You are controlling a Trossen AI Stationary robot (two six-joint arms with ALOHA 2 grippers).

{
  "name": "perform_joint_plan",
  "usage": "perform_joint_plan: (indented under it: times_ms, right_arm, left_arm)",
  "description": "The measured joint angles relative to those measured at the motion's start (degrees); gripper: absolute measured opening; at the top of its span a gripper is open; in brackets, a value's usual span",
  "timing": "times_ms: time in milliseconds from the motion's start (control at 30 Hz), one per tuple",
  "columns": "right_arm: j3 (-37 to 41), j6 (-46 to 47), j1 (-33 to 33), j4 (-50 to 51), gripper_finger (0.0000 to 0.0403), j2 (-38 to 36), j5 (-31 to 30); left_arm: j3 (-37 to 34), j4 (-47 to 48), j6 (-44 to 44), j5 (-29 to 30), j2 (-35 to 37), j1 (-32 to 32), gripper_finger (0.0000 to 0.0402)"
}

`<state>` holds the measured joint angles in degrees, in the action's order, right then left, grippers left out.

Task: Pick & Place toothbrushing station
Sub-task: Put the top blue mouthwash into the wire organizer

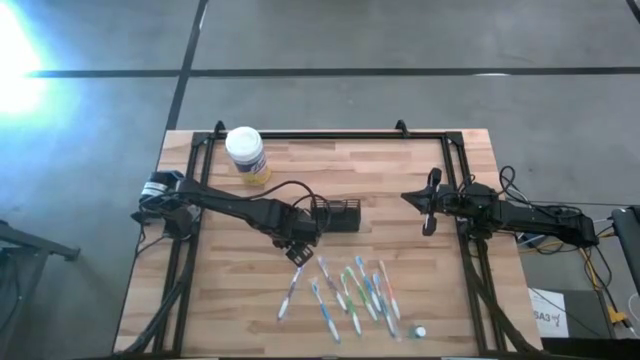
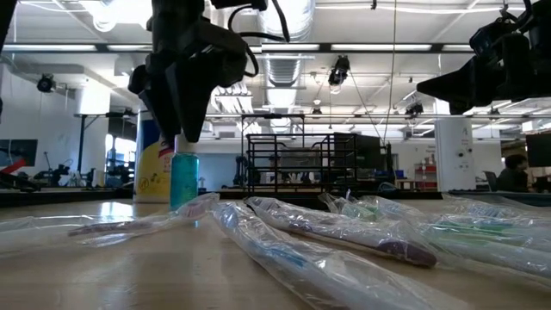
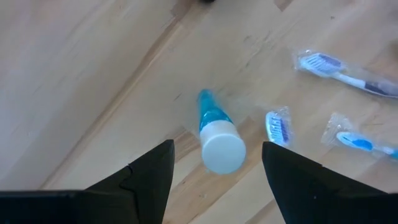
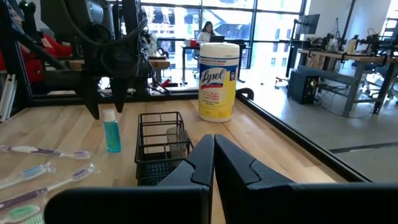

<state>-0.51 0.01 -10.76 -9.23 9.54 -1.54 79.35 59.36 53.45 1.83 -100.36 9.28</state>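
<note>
Two open left fingers (image 3: 149, 180) hung empty over a blue bottle (image 3: 214, 134), our toothbrushing station (image 1: 338, 214) just beside, right fingers (image 4: 214, 163) shut.

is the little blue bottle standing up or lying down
Standing up. The blue bottle stands on its base with its white cap on top, directly below the open left pincer; the low view shows it vertical too.

Left gripper (image 1: 297, 252) hanging fingers-down mid-table with jaws spread wide on a bent arm, right gripper (image 1: 428, 203) shut, parked at right edge.
</note>
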Motion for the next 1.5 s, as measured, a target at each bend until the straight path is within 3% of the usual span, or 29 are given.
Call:
perform_joint_plan:
  times_ms: [900,1033,1267,1500]
  right_arm:
    - [0.0,-0.2,0.0,0.0,0.0008,0.0,0.0]
    - [0.0,-0.2,0.0,0.0,0.0008,0.0,0.0]
    - [0.0,-0.2,0.0,0.0,0.0008,0.0,0.0]
    - [0.0,-0.2,0.0,0.0,0.0008,0.0,0.0]
  left_arm:
    - [-0.3,-1.4,-3.8,-2.0,-1.5,-1.0,0.0216]
    - [-0.3,-1.4,-4.6,-2.2,-1.5,-1.2,0.0187]
    - [-0.3,-1.5,-6.2,-3.3,-1.5,-1.3,0.0099]
    - [0.1,-1.1,-9.8,-3.2,-1.5,-1.3,0.0098]
